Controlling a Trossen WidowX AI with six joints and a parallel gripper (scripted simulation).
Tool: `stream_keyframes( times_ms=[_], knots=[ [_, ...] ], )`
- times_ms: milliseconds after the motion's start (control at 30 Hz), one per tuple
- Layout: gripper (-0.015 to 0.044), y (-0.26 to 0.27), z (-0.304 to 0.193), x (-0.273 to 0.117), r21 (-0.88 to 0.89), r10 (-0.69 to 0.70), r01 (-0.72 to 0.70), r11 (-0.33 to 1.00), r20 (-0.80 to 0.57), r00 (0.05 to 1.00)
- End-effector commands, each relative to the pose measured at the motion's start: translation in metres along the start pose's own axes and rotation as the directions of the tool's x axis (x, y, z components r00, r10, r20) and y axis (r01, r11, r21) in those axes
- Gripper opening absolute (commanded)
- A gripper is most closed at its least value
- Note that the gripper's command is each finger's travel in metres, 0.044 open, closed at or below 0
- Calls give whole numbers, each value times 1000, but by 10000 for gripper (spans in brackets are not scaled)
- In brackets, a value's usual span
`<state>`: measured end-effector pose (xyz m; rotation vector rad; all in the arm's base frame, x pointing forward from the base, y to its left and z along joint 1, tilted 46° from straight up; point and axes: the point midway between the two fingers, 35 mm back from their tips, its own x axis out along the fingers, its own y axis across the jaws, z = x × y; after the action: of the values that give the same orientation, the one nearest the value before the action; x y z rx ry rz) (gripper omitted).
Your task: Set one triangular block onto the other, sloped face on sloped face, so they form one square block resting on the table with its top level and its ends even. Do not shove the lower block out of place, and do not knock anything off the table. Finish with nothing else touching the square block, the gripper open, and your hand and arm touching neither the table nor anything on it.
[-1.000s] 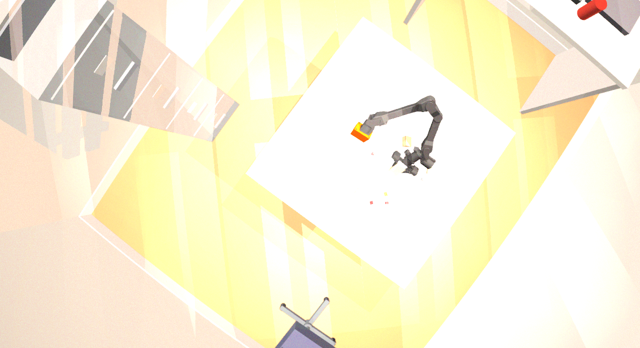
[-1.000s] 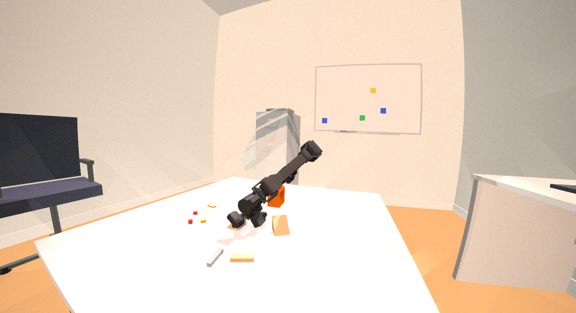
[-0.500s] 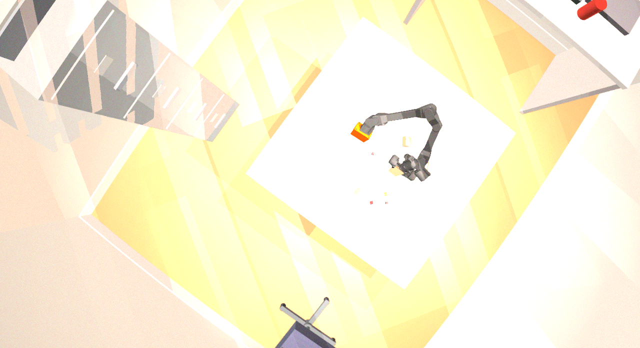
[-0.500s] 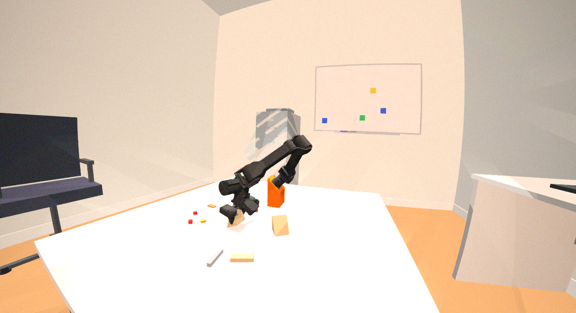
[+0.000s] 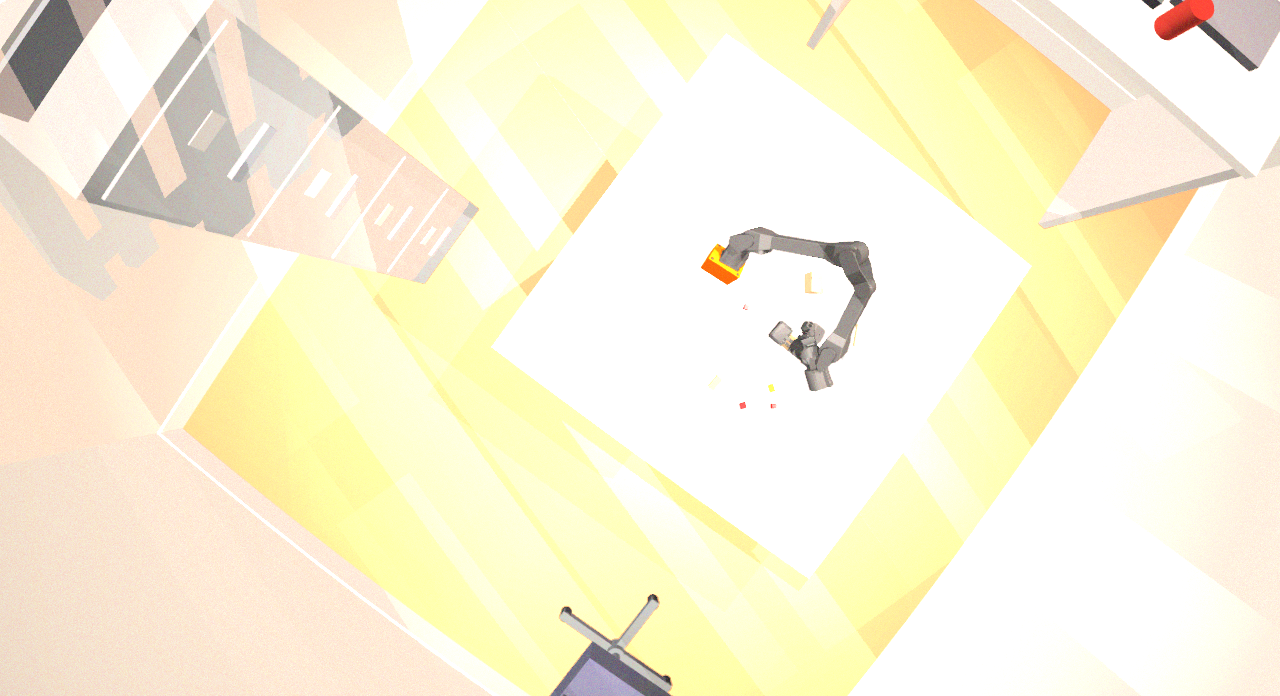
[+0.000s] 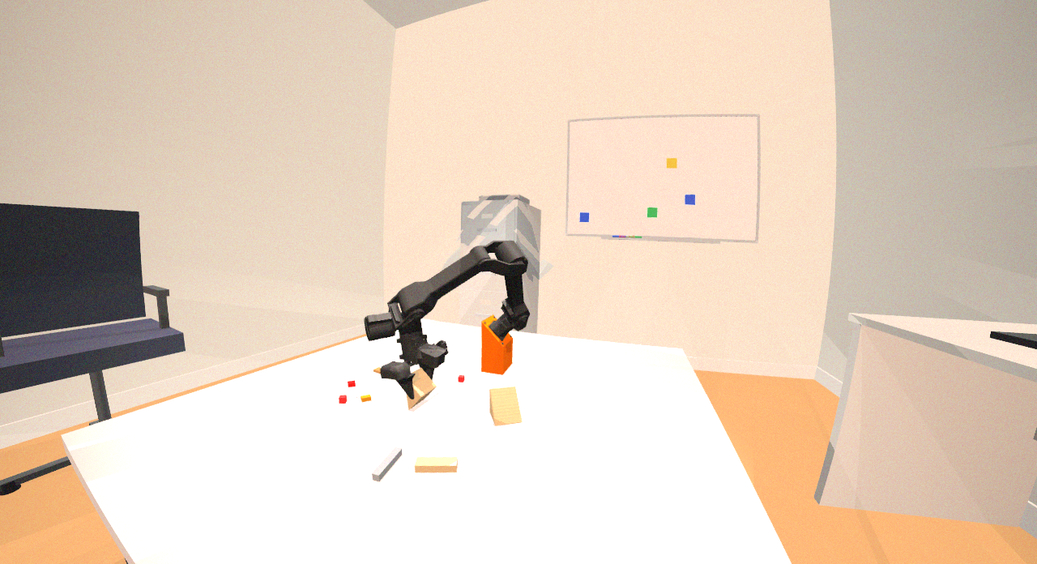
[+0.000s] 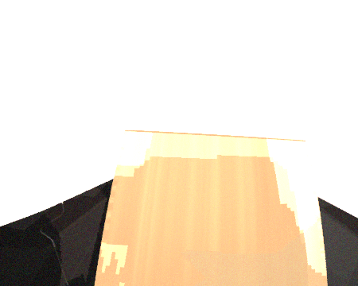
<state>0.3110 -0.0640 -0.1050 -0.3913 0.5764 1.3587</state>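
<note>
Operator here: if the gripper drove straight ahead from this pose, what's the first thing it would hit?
Probably the white table: the gripper points down at it, and the wooden block it grips would likely touch first. Clearance is unclear.

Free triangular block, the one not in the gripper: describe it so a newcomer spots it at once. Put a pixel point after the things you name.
On the white table (image 5: 626, 334) (image 6: 616, 445), find the orange box (image 5: 719, 270) (image 6: 496, 354) by the arm's base. In the exterior view, the free triangular block (image 5: 809, 283) (image 6: 505, 406) sits nearer the camera than that box. It is pale wood with a sloped face, far chunkier than the flat wooden bar (image 6: 435, 465).
</note>
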Motion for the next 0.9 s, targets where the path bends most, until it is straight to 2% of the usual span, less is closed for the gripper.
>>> stream_keyframes(
  times_ms=[0, 333, 500, 533, 867],
  knots=[
    [0, 0, -9, -4, -2, -11, 11, 1000, 122, 992],
    [0, 0, -28, -6, -4, -11, 13, 1000, 375, 927],
    [0, 0, -35, -6, 21, -8, -1, 1000, 432, 902],
    [26, 0, -29, -5, 11, -1, -3, 1000, 387, 922],
    [289, 0, -29, -5, 11, -1, -3, 1000, 387, 922]
  ],
)
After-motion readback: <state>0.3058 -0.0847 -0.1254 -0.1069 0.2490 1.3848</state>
